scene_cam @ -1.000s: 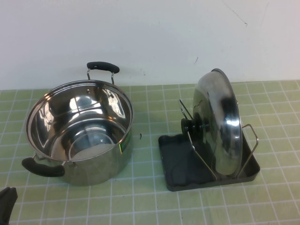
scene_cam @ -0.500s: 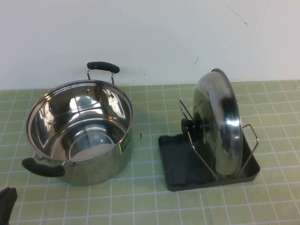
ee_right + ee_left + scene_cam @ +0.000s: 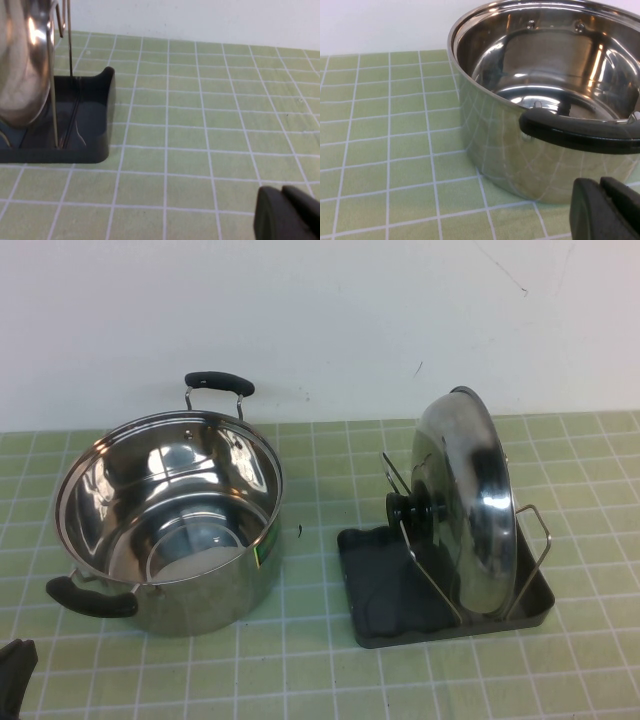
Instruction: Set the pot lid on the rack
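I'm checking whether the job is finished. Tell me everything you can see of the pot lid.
The pot lid is a round, domed, mirror-shiny steel disc with a black knob at its centre. It stands on edge in the rack, held between upright wire loops, knob towards the pot. Neither gripper touches it: the left gripper sits by the pot and the right gripper is off beside the rack.
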